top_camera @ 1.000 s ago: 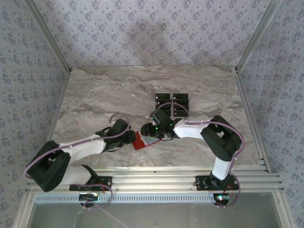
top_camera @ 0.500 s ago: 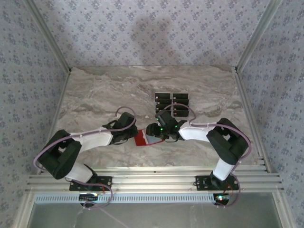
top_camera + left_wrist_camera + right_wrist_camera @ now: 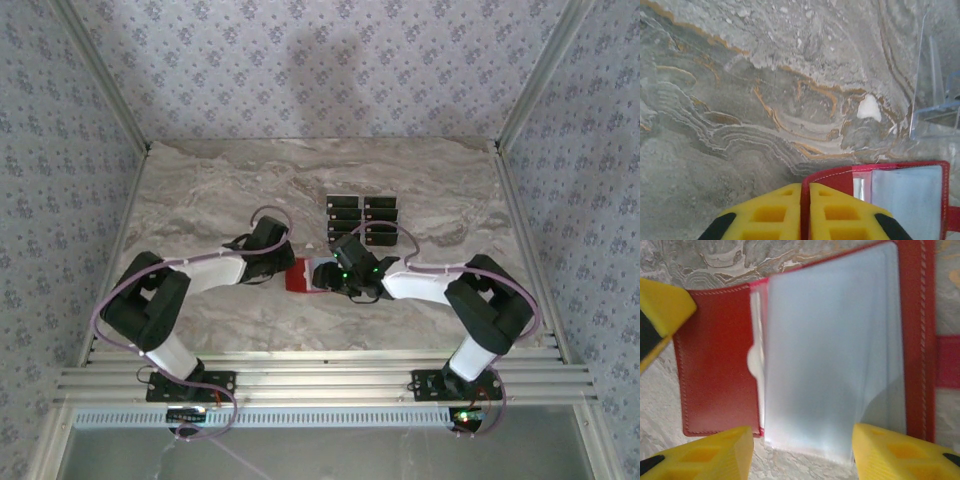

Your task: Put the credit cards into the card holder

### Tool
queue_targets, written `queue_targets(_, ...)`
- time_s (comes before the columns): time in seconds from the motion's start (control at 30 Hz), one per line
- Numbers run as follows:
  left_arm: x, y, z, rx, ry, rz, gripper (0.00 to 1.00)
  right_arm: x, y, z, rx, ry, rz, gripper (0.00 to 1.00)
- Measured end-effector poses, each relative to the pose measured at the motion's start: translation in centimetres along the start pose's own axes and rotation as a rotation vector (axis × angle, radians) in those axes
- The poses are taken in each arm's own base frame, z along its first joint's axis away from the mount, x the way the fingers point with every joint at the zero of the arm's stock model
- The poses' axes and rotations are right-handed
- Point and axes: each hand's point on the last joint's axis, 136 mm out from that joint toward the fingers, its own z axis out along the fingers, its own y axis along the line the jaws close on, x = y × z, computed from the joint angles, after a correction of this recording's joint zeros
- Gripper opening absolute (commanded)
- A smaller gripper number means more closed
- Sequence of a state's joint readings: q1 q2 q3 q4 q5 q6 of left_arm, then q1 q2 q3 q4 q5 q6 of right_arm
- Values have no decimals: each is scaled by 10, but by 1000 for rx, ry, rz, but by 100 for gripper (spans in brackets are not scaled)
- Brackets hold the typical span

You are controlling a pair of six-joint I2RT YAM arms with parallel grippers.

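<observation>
The red card holder lies open on the marble table between my two grippers. My left gripper is shut on the edge of its red cover, with the grey-blue pockets just to the right. My right gripper hangs open right over the holder, one yellow finger on each side of the grey-blue pocket sleeve. A finger of the left gripper pokes in at that view's upper left. The black credit cards lie in two short columns just beyond the right gripper.
A clear plastic stand rises on the table past the holder's far edge. Aluminium frame rails run along the near edge, and patterned walls close in the table's back and sides.
The left arm has swung up and to the right, carrying the card holder a little farther from the near edge. The right gripper has shifted over it and stayed about as open as before.
</observation>
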State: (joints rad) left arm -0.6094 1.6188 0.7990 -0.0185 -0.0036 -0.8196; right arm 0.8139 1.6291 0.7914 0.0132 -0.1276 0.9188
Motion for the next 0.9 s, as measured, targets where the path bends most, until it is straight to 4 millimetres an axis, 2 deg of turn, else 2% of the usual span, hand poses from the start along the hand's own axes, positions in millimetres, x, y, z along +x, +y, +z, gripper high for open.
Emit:
queue_targets(0.13, -2, 2, -3, -5, -3, 9, 53, -5, 1, -7, 28, -7, -36, 59)
queue_targets(0.17, -4, 2, -5, -2, -7, 12, 59, -8, 2, -9, 31, -12, -47, 59)
queue_targets(0.23, -7, 2, -12, 2, -21, 13, 64, -15, 6, -13, 36, -23, -70, 59)
queue_targets(0.43, -18, -1, -39, 24, -71, 7, 67, -42, 18, -22, 34, -49, -131, 59)
queue_targets(0.57, -17, 2, -54, 31, -89, 9, 67, -56, 23, -15, 37, -36, -164, 59)
queue_targets(0.73, -6, 16, -67, 10, -85, 7, 68, -52, 19, 0, 59, 13, -185, 59)
queue_targets(0.9, 3, 26, -73, -2, -77, 3, 69, -47, 10, 6, 79, 42, -198, 59)
